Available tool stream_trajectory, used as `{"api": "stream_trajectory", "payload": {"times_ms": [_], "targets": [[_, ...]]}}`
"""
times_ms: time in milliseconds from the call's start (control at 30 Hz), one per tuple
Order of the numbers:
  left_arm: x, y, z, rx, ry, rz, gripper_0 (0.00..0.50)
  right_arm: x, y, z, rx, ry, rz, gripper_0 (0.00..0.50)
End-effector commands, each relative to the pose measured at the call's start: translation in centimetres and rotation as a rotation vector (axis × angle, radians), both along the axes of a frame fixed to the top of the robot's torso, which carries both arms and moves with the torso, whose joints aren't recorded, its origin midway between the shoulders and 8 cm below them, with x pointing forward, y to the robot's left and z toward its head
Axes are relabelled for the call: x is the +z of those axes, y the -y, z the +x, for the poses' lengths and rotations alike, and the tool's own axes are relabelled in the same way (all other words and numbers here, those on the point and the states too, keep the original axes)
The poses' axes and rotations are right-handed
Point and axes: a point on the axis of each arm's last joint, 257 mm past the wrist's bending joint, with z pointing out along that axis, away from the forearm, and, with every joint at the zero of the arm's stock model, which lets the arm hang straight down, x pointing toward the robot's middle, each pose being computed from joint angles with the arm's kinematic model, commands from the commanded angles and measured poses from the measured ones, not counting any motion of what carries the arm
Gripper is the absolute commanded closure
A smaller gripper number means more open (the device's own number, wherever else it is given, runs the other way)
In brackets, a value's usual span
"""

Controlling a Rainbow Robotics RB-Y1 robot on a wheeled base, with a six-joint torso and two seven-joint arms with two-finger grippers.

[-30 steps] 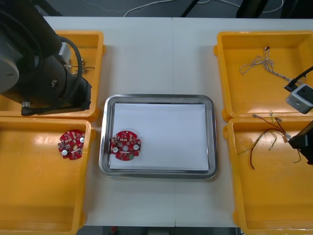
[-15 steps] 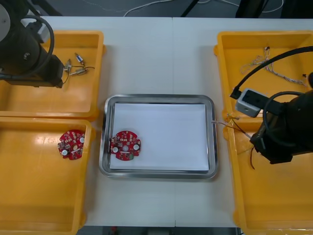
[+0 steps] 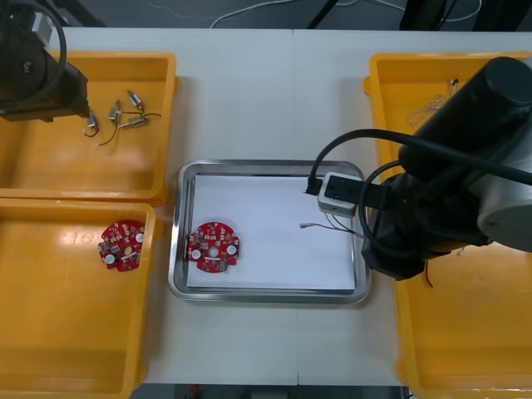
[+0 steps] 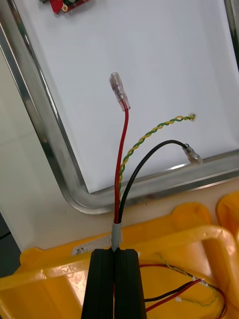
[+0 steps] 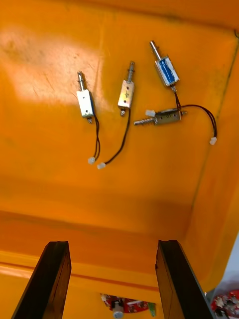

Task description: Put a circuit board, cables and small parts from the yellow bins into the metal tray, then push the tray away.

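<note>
Looking down in the front view, the right arm [image 3: 449,191] leans over the right rim of the metal tray [image 3: 266,165]. A thin end of the cable bundle [image 3: 312,225] pokes out above the white liner [image 3: 274,208]. One circuit board [image 3: 214,247] lies at the tray's left side, and a second board [image 3: 122,245] sits in the near left yellow bin [image 3: 75,349]. At the far left bin [image 3: 50,179], the left arm [image 3: 33,75] hangs beside the small metal parts [image 3: 125,112].

Over to the right wrist view: the right hand [image 4: 115,251] is clamped tight on the bundle's sleeved end. Red, black and twisted yellow-green wires fan out across the tray's corner. The hand itself looks to sit over the tray's right rim, clear of the near right bin [image 4: 199,234]. More wires lie in that bin below, and I cannot tell whether they belong to this bundle.

Best play, I'd say: carry further inward until the fingers are past the tray rim, come low, then release. That way nothing drapes over the edge.

Left wrist view: the left hand [image 5: 112,244] is spread wide and empty above four small metal parts, nicely placed for a pick.
</note>
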Motion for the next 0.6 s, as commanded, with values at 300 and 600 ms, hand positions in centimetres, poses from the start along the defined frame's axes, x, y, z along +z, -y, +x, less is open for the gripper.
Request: {"api": "stream_trajectory", "payload": {"times_ms": [300,600], "targets": [[2.6,-0.2,2.5,-0.085,0.098,0.049,0.0,-1.6,-7.3,0.9,0.216,0.048,-0.033,0.5],[1.3,-0.7,4.7,-0.065,0.083,-0.006,0.0,-4.4,-7.8,2.2,0.339,0.076,-0.096,0.5]]}}
